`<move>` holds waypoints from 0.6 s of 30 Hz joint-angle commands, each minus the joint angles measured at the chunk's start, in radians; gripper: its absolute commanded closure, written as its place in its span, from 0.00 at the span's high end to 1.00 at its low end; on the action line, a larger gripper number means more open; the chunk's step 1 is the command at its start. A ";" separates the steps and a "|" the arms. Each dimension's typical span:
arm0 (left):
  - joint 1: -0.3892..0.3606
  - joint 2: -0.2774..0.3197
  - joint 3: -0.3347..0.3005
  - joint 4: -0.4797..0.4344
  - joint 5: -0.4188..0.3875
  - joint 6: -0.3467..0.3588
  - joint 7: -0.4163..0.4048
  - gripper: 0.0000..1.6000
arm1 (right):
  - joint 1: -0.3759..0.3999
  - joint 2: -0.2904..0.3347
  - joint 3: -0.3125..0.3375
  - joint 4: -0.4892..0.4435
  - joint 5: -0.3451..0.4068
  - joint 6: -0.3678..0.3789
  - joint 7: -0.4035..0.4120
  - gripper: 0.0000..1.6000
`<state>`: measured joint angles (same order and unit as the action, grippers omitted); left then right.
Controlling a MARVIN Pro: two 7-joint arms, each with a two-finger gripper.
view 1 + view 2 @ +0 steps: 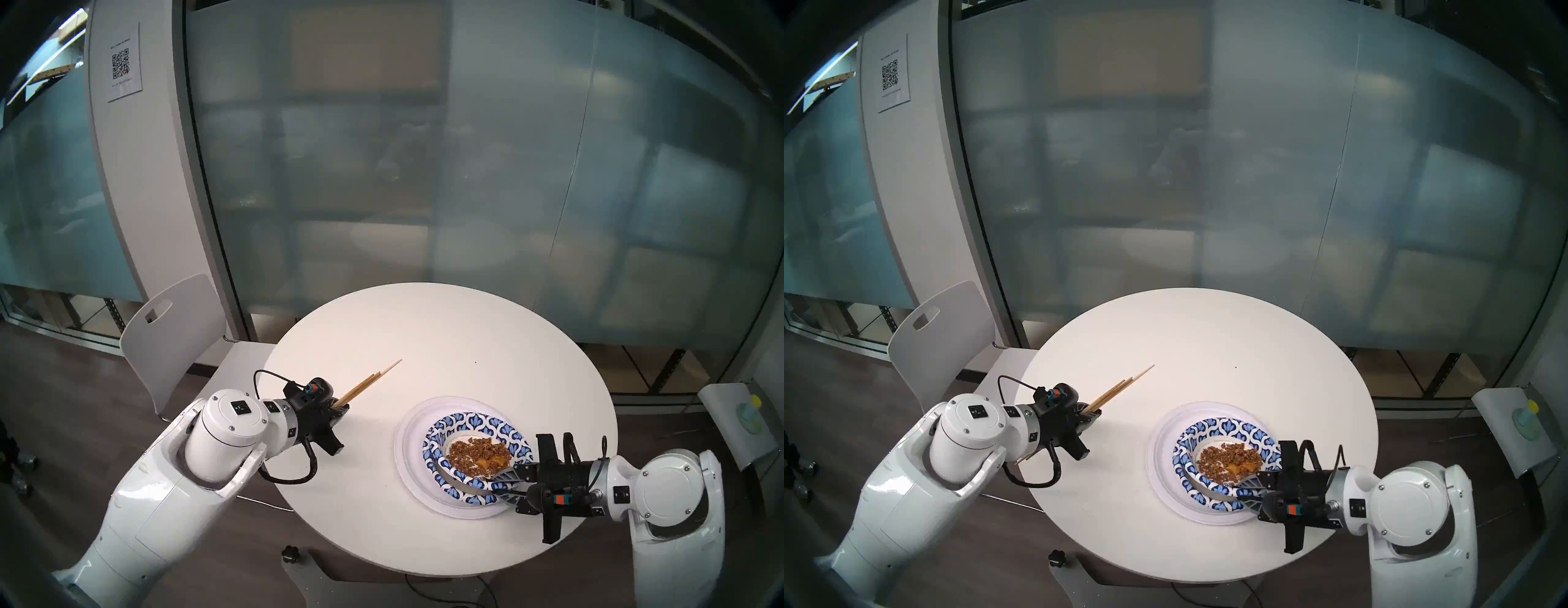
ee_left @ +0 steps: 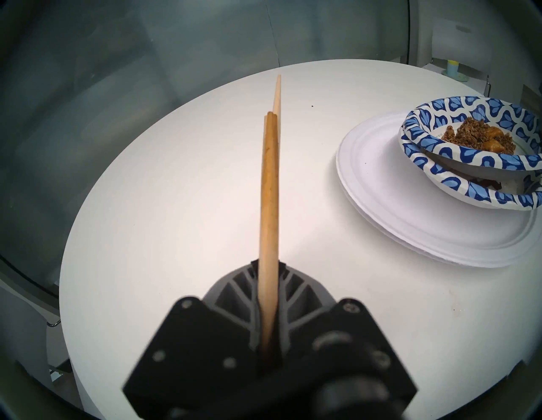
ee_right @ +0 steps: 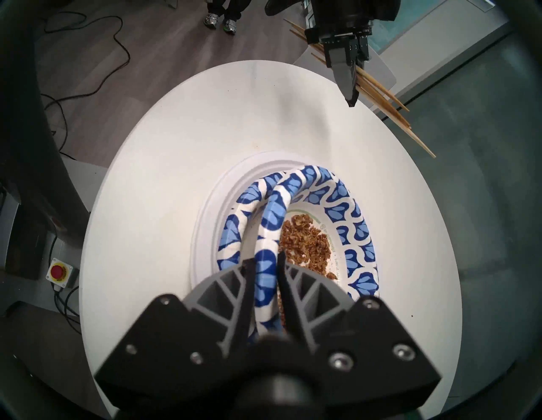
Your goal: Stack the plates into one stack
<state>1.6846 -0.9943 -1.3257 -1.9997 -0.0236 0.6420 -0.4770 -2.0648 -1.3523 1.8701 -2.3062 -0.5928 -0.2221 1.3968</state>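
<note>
Two large white plates (image 1: 409,441) (image 2: 381,176) lie stacked on the round table's right side. A blue-patterned plate (image 1: 458,492) (image 2: 475,193) sits in them. A second patterned plate (image 1: 475,424) (image 3: 337,190), holding brown crumbs (image 1: 475,454), rests tilted in the first, with its near edge raised. My right gripper (image 1: 507,482) (image 3: 265,272) has its jaws on either side of that raised rim and pressed to it. On the table's left side, my left gripper (image 1: 341,409) (image 2: 268,264) is shut on several wooden chopsticks (image 1: 369,382) (image 2: 269,176) that point away from me.
The white table (image 1: 466,339) stands against a frosted glass wall. A white chair (image 1: 169,331) is tucked in at the back left. A white chair with a yellow-capped object (image 1: 749,412) is off to the right.
</note>
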 commanded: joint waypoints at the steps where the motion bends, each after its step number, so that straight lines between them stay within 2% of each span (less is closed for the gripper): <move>1: -0.011 -0.002 -0.006 -0.013 -0.002 0.002 0.000 0.00 | 0.034 -0.008 -0.004 -0.019 0.046 0.032 0.021 0.49; 8: -0.013 -0.005 -0.011 -0.009 -0.004 0.000 -0.001 0.00 | 0.038 -0.017 0.005 -0.046 0.077 0.076 0.056 0.49; 10: -0.013 -0.005 -0.012 -0.008 -0.004 0.000 -0.001 0.00 | 0.037 -0.018 0.006 -0.049 0.078 0.076 0.057 0.53; 12: -0.013 -0.006 -0.013 -0.007 -0.005 0.000 -0.002 0.00 | 0.035 -0.020 0.006 -0.053 0.074 0.081 0.060 0.60; 14: -0.013 -0.006 -0.014 -0.007 -0.006 -0.001 -0.002 0.00 | 0.030 -0.018 0.007 -0.052 0.064 0.079 0.061 0.58; 18: -0.011 -0.004 -0.017 -0.011 -0.009 0.002 -0.004 0.00 | 0.024 -0.022 0.010 -0.050 0.066 0.079 0.066 0.65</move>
<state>1.6799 -0.9992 -1.3314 -1.9930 -0.0276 0.6422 -0.4793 -2.0385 -1.3667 1.8787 -2.3340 -0.5356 -0.1467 1.4654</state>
